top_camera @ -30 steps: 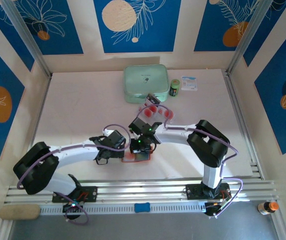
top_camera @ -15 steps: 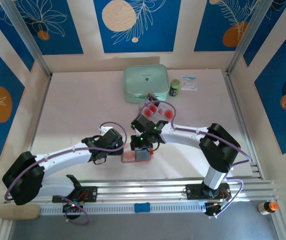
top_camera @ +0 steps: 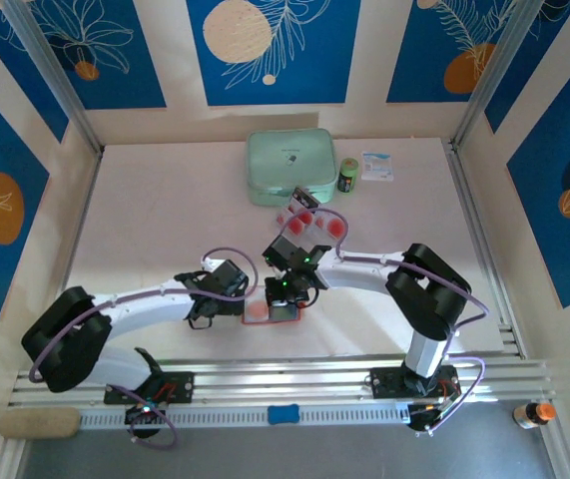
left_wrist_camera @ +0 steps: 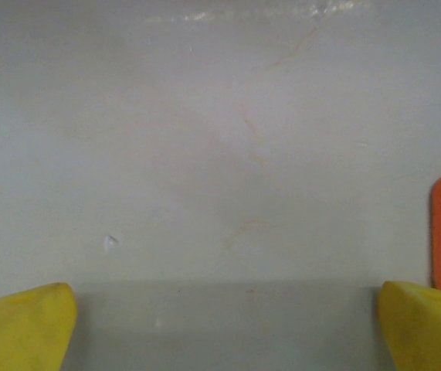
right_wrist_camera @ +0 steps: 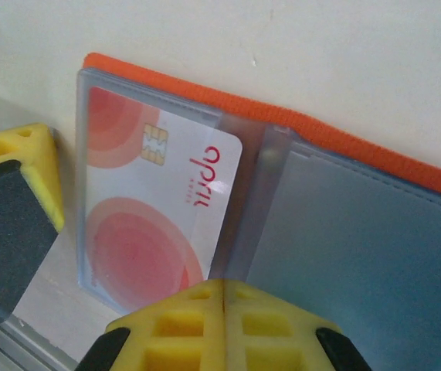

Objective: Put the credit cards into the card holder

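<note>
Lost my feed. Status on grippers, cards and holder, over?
Left gripper open beside holder. Right gripper shut over open holder. One card in its sleeve; more cards lie farther back. Nothing in the way.

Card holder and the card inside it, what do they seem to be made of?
The card holder: orange edge looks like matte felt or fabric, slightly fuzzy. Its sleeves: clear soft plastic, probably vinyl; the card shows through. That card: likely stiff glossy plastic, printed red circles, metallic chip.
</note>
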Action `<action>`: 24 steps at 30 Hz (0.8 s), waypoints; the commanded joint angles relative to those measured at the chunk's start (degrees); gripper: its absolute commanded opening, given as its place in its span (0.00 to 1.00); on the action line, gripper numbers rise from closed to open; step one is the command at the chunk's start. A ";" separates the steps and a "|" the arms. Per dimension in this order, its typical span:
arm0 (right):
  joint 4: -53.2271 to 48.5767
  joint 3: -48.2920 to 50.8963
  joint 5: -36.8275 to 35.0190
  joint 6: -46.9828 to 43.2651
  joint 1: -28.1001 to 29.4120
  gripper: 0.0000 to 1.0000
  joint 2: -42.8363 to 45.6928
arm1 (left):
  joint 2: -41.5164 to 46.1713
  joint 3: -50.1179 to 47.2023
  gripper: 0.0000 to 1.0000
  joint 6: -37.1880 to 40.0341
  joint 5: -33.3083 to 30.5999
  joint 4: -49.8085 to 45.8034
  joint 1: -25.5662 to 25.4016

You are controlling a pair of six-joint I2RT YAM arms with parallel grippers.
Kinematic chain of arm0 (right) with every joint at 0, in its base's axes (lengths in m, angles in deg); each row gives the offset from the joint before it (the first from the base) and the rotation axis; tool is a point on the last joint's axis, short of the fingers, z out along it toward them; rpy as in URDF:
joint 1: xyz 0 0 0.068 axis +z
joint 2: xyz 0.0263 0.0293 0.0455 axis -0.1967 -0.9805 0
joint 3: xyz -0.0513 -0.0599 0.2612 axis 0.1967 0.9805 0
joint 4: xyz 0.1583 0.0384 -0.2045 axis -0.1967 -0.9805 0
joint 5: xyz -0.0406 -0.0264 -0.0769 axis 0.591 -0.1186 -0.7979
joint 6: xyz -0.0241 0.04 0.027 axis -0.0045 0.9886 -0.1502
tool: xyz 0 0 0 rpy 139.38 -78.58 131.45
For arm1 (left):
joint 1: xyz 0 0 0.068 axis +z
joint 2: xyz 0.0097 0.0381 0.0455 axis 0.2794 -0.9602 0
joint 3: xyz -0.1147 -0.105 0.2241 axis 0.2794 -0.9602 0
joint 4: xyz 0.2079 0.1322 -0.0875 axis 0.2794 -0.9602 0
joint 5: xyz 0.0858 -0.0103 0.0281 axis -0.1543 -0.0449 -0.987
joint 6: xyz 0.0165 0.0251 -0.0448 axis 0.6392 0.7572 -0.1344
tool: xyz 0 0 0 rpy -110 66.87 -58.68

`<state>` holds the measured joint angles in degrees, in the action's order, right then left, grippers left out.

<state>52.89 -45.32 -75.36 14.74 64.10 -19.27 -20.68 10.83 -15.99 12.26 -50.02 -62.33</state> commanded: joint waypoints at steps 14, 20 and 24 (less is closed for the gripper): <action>-0.56 -3.82 2.15 -0.73 0.67 0.00 -4.65 | -3.22 -0.39 1.00 1.48 2.21 2.21 0.61; -1.59 -4.76 2.26 -1.42 0.93 0.00 -5.27 | -2.05 0.09 1.00 1.22 1.65 1.10 0.64; -2.67 -5.35 2.19 -2.12 0.96 0.00 -5.60 | 2.98 0.87 1.00 0.77 -1.06 -1.61 0.70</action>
<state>51.74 -49.41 -74.44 14.00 64.29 -23.56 -20.25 11.07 -14.98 12.29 -50.02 -62.18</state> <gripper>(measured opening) 0.044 0.995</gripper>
